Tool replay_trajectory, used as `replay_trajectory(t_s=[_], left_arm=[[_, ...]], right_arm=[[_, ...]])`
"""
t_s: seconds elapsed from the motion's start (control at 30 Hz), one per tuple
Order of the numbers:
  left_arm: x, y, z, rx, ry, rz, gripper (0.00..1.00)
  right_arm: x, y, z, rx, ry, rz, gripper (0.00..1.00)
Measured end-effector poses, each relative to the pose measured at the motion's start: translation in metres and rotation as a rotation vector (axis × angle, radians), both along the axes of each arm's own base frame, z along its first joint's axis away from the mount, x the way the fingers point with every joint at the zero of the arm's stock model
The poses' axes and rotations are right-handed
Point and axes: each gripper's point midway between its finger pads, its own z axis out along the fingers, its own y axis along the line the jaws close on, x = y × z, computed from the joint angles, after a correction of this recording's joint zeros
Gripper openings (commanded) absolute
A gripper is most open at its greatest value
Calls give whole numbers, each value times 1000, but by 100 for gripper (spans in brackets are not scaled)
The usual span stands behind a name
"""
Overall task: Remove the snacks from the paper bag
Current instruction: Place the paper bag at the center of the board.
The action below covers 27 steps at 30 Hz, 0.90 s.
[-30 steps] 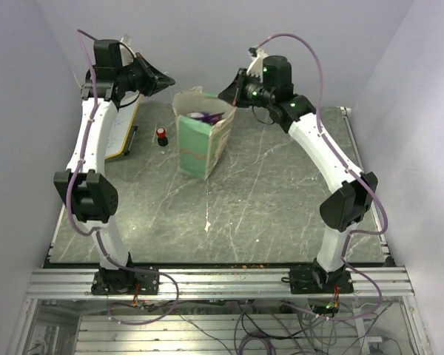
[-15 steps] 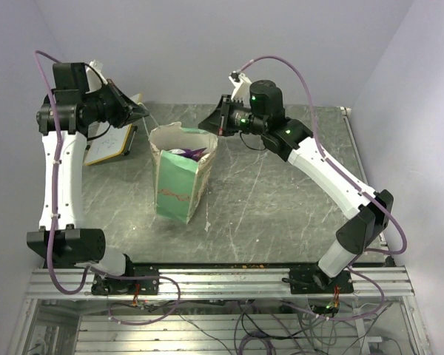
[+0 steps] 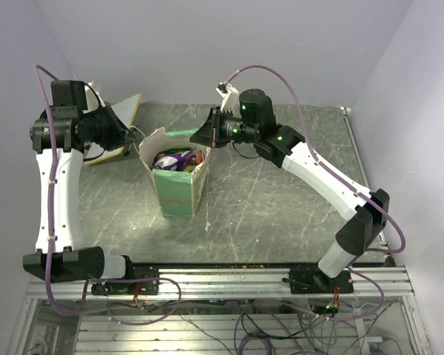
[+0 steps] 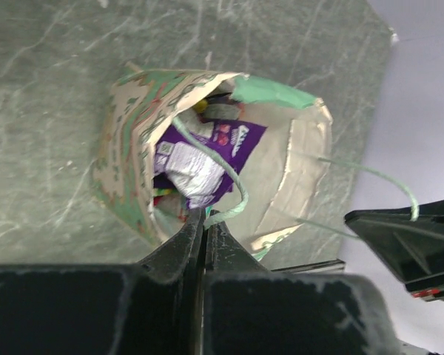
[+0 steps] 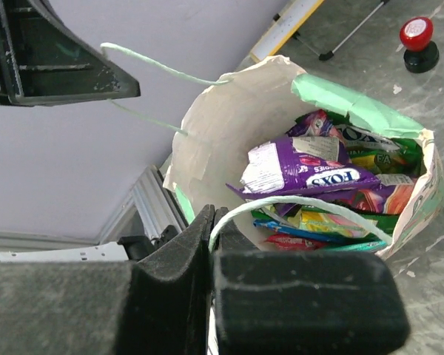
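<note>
Top external view first: the paper bag [image 3: 179, 194] is left of centre on the marble table [image 3: 281, 200], mouth up and spread wide, right between the two claws. The left gripper [image 3: 135, 137] is at the bag's left rim, and the right gripper [image 3: 195, 138] is over its far right rim.

Over to the left wrist camera: those fingers are pinched together on the left string handle [image 4: 234, 180], the loop curling up out of the mouth straight into the tips. On the right wrist camera it's the same story, with the fingers closed tight on the right string handle [image 5: 296, 200], which arches across the opening.

Inside, the snacks [image 5: 370, 200] are piled in a heap, a purple packet [image 5: 296, 170] on top with green, yellow and red ones beneath. Whether the bag's base touches the table or hangs off it, I can't tell.

Past the bag, a small red-knobbed hand stamp stands on the table near a white board [image 3: 124, 115] at the far left.
</note>
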Motion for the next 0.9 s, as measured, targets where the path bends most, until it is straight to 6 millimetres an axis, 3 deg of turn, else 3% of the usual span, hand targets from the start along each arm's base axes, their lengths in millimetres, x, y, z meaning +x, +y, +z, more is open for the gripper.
replay_trajectory(t_s=[0.27, 0.4, 0.53, 0.63, 0.9], left_arm=[[-30, 19, -2, 135, -4, 31, 25], [-27, 30, -7, 200, 29, 44, 28], [-16, 43, -6, 261, 53, 78, 47], [-14, 55, -5, 309, 62, 123, 55], [-22, 72, -20, 367, 139, 203, 63]], right_arm=[[-6, -7, 5, 5, -9, -8, 0], [-3, -11, 2, -15, -7, -31, 0], [-2, -13, 0, -21, -10, -43, 0], [-3, -14, 2, -20, -11, -43, 0], [-4, -15, -1, -24, -7, -43, 0]])
